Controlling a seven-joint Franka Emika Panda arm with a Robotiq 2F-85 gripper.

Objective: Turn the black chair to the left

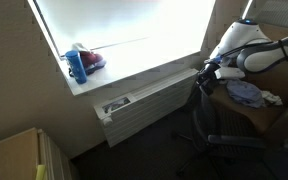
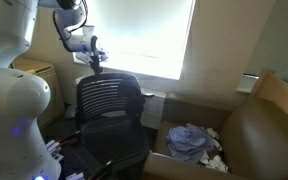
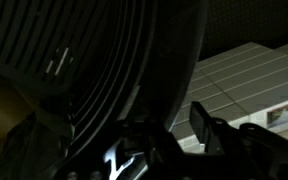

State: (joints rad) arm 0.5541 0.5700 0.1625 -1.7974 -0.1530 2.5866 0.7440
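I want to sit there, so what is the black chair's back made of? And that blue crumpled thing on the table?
The back of the black chair looks like matte black plastic mesh or ribbing: fine lines run across it, and they are clearest in the wrist view. As for the blue bundle, it is probably soft cloth, since it lies crumpled in loose folds.

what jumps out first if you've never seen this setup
The black chair fills the middle of an exterior view, with the robot's gripper right at the top edge of its backrest; whether the fingers have closed on it cannot be told. Behind it glares a very bright window. In an exterior view a blue bottle stands on the sill beside something red.
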